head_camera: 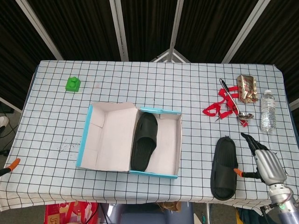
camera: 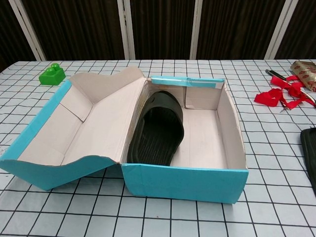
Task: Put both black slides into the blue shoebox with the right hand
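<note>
- One black slide is lying inside the blue shoebox, along the left side of its open compartment, so half the job looks done.
- I am moving my right hand over the table's front-right corner, fingers spread, holding nothing, just beside the second black slide, which is resting near the front edge.
- My left hand is just showing at the left edge of the head view.
- I am working on a checked tablecloth with dark slatted panels behind; a green block is sitting toward the back-left corner, red ribbon and a water bottle near the right edge.
</note>
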Controlling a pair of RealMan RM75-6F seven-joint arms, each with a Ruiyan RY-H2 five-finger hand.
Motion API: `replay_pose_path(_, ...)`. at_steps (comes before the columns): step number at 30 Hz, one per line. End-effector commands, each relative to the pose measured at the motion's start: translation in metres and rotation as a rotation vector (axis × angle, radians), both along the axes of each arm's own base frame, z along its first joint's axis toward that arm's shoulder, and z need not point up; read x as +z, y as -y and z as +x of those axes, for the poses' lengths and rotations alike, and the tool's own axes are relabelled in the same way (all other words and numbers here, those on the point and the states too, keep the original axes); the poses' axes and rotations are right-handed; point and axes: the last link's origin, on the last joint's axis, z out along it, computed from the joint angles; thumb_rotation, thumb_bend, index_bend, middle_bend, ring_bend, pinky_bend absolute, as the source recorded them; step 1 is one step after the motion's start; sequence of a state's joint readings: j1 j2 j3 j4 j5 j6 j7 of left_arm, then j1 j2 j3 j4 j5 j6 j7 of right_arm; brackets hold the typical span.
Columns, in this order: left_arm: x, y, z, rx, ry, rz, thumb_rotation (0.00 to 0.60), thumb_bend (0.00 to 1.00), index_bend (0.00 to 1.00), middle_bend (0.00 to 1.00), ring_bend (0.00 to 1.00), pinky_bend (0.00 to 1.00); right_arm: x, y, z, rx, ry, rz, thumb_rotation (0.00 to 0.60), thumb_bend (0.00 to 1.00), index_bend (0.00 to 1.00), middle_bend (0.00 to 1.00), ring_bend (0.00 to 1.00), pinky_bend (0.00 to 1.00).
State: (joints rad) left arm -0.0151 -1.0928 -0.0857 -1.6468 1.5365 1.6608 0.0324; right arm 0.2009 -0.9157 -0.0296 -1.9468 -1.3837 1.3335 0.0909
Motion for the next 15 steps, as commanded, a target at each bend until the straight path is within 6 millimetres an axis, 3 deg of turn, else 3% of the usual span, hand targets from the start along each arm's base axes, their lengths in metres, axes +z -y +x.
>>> replay_pose_path(1,0.002,0.001,-0.001,-0.007,0.003,0.015,0.600,0.16,0.08,0.00,0.00,0.00,-0.008,-0.022,-0.015,-0.022,-0.034,0.007,0.600,0.05,0.08,0.13,0.19,0.23)
replay_pose_path(8,0.003,0.001,-0.002,0.002,0.007,0.014,0.600,0.16,0.08,0.00,0.00,0.00,-0.032,-0.051,-0.030,-0.078,-0.015,0.068,0.600,0.05,0.08,0.13,0.19,0.23)
replay_pose_path(15,0.003,0.002,-0.002,0.002,0.005,0.011,0.600,0.16,0.08,0.00,0.00,0.00,-0.050,-0.055,-0.040,-0.076,-0.038,0.086,0.600,0.05,0.08,0.13,0.19,0.22)
